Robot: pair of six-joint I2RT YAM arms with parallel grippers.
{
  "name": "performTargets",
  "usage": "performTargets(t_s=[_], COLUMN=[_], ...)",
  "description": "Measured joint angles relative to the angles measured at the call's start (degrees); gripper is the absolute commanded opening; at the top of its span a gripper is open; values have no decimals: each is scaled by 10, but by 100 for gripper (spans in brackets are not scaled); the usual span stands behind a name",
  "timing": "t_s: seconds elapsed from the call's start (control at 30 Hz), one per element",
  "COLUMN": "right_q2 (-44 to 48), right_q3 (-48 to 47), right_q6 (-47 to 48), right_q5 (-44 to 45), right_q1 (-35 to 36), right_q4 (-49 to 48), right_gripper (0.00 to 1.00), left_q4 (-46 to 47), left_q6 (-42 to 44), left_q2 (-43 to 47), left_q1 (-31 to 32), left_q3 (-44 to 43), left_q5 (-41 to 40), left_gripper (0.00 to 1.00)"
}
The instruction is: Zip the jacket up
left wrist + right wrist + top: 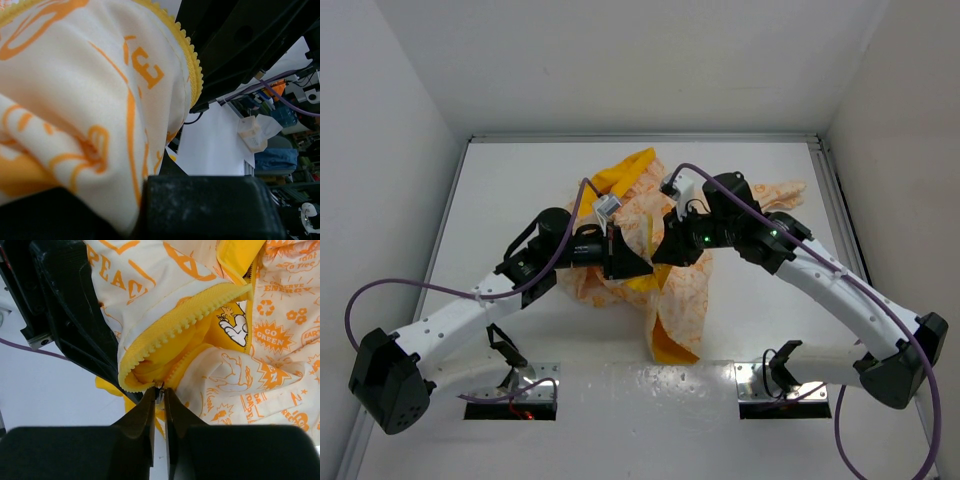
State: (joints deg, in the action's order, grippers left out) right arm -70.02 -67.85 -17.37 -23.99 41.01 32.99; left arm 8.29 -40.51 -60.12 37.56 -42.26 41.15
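While crumpled at the middle of the table [520,190], jacket [682,300] gripped from both sides.
Left gripper [640,264]: clamped on cream printed fabric by the yellow zipper teeth [190,322]. Right gripper [160,390]: fingers nearly together, pinching a small metal piece [160,385], possibly the slider.

White table [520,190]; the jacket [685,295] lies crumpled near its middle, yellow lining [672,345] partly showing.
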Motion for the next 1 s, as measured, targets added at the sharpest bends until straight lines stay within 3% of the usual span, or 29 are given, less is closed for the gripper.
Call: performTargets(t_s=[0.13,0.23,0.5,0.73,1.0], right_q2=[0,0,0,5,7], right_q3=[0,0,1,6,7], right_q6=[5,7,17,27,35], right_q5=[-1,-2,-6,-15,-17], right_q1=[0,0,0,1,1], right_q4=[0,-1,-3,-9,-10], right_gripper=[1,13,13,0,0], left_q4=[1,2,10,16,22], left_q6=[0,0,-3,-8,-11], left_q2=[0,0,0,0,0], left_q1=[0,0,0,0,0], left_q3=[0,0,0,0,4], left_q5=[1,2,7,16,20], left_gripper=[0,0,0,0,0])
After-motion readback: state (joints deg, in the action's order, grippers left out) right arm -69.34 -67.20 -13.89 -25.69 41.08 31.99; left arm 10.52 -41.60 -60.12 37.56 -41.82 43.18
